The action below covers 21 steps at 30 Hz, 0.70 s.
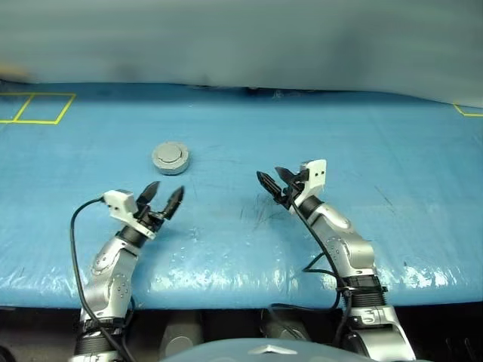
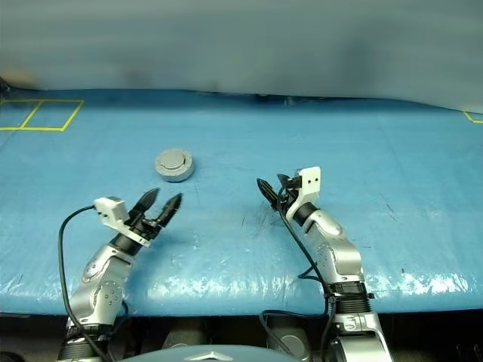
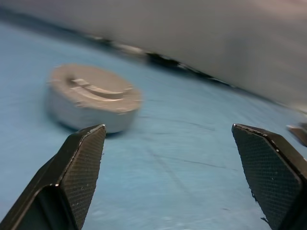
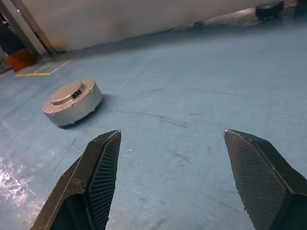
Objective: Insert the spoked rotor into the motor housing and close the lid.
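From the head camera I've got the blue table (image 1: 392,151) stretching across the frame, plastic-wrapped and shiny along its near edge, with yellow tape squares (image 1: 34,108) at the far left corner. The room past the far edge is a grey blur to me. The motor housing (image 1: 170,157) sits closed, lid (image 1: 172,153) on top with its plain face and raised round centre up, so it lies flat with its axis straight up. Can't see inside it at all, so I've got no way to tell whether the spoked rotor is in there. It's just beyond the left gripper (image 1: 163,197) and a bit off to that gripper's right, not touching. That gripper's fingers are spread with nothing between them. The right gripper (image 1: 272,181) is well apart from the housing, off to its right, fingers parted and empty too.

Left wrist view: both fingertips (image 3: 81,167) wide apart, the housing (image 3: 91,103) beyond the one, smeared, lid detail hard to read.

Right wrist view: fingertips (image 4: 103,172) apart over bare blue, the housing (image 4: 72,103) farther out past one finger, with a small dark slot in the lid's raised centre.
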Available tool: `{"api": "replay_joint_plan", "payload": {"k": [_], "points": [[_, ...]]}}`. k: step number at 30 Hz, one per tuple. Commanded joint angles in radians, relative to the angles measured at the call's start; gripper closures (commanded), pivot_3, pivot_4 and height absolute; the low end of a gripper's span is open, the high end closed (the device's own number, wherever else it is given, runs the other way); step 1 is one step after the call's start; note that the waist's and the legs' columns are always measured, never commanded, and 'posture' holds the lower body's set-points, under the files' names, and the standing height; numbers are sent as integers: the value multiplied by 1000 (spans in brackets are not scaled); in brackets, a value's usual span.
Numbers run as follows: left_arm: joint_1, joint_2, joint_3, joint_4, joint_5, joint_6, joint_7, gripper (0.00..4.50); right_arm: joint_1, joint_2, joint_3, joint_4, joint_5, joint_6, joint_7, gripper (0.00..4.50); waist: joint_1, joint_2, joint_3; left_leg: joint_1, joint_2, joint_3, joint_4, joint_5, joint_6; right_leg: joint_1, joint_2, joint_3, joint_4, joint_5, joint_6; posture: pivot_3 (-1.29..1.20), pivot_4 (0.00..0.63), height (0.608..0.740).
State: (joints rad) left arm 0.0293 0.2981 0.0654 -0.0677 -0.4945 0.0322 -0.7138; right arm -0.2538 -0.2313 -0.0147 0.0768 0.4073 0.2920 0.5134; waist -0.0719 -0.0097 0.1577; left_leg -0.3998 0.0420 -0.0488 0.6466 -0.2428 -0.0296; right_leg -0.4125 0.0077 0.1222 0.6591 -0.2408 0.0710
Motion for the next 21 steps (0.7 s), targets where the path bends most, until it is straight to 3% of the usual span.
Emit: {"api": "replay_joint_plan", "payload": {"k": [1, 7, 10, 11, 21], "points": [[-19, 50, -89, 1, 93, -36, -90, 21, -11, -71, 11, -4, -41, -47, 90, 918, -5, 0, 0, 0, 0, 0, 0, 0, 0, 0, 1, 0, 0, 0, 0, 0, 150, 740], [-110, 64, -145, 138, 207, -113, -116, 21, -12, -167, 39, 32, -125, -139, 189, 918, -6, 0, 0, 1, 2, -1, 0, 0, 0, 0, 2, -1, 2, 1, 1, 0, 150, 740], [-136, 44, -135, 172, 216, -147, -105, 0, -6, -176, 39, 34, -138, -160, 203, 85, -4, 0, 0, 0, 1, 0, 0, 0, 0, 0, 1, 0, 1, 1, 3, 0, 150, 740], [-144, 38, -131, 182, 215, -155, -101, 0, -9, -172, 37, 41, -159, -177, 177, 38, -3, 0, 0, 0, 1, 0, 0, 0, 1, 0, 1, 0, 1, 1, 3, 0, 150, 740], [-184, 27, -118, 223, 224, -193, -92, 0, 0, -148, 40, 34, -180, -199, 172, 38, 4, 0, 1, 0, 1, 0, 0, 0, 1, 0, 1, 0, 1, 2, 3, 0, 150, 740]]}}
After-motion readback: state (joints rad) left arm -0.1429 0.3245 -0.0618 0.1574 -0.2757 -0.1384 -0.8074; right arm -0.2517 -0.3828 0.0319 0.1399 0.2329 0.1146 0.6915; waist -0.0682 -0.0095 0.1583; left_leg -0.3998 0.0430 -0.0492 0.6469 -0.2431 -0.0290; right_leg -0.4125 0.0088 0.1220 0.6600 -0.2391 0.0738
